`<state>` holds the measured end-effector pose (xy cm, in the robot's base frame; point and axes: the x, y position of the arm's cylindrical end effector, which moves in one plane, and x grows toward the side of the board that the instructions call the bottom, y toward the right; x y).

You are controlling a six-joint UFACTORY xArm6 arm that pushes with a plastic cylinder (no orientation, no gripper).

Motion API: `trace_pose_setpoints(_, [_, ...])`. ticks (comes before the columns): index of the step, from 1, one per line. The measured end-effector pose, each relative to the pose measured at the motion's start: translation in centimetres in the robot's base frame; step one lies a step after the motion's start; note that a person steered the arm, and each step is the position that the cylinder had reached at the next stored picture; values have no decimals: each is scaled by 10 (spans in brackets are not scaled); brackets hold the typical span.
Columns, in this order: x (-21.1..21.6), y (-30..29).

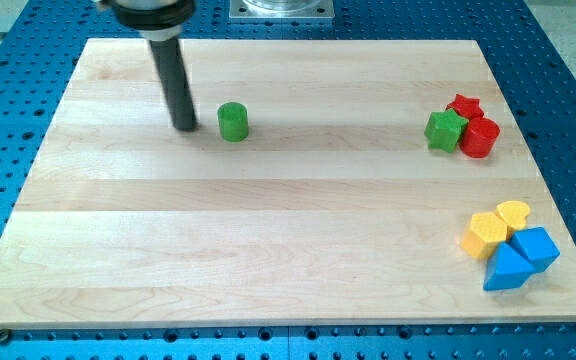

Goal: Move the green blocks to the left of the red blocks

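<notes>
Green cylinder (pixel 233 121) upright on tabletop (pixel 268 230), upper left — just right of end effector tip (pixel 185 127), small gap, not touching. End effector a bare rod — no jaws, holding nothing. Green star (pixel 446 130) at upper right, touching red star (pixel 464 106) and red cylinder (pixel 480 138), on their left side. Yellow and blue blocks clustered lower right.

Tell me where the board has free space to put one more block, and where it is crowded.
Free: the middle, between the green cylinder and green star; also the whole bottom-left. Crowded: the view's right, around the red blocks and the yellow and blue blocks. My tip stands beside the cylinder.
</notes>
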<state>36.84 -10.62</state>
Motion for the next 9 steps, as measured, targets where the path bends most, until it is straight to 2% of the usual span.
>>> trace_pose_setpoints(1, [17, 92])
trace_pose_setpoints(2, [64, 180])
trace_pose_setpoints(3, [67, 169])
trace_pose_setpoints(5, [64, 250])
trace_pose_setpoints(6, [62, 244])
trace_pose_setpoints(7, [48, 213])
trace_pose_setpoints(9, [49, 220])
